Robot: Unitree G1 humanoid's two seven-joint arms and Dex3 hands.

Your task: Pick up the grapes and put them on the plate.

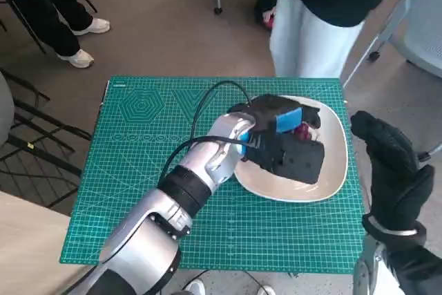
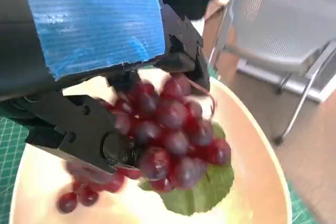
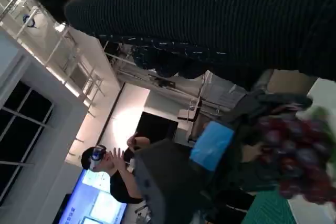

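Observation:
A bunch of dark red grapes (image 2: pixel 168 135) with a green leaf hangs in my left hand (image 1: pixel 286 139), whose black fingers (image 2: pixel 84 135) grip it just above the white plate (image 1: pixel 331 170). The plate's pale inside (image 2: pixel 252 182) lies under the bunch, and more of the grapes show against it. In the head view only a small patch of the grapes (image 1: pixel 304 129) shows beside the blue tape. The right wrist view catches the grapes (image 3: pixel 294 156) and the left hand (image 3: pixel 210 145) too. My right hand (image 1: pixel 394 170) stands off the table's right side, gloved, fingers curled, holding nothing.
The plate sits at the right of a green cutting mat (image 1: pixel 152 170) covering the small table. A person in white trousers (image 1: pixel 311 32) stands just behind the table, another person's legs (image 1: pixel 48 12) are at the far left. A grey chair (image 2: pixel 283 40) stands nearby.

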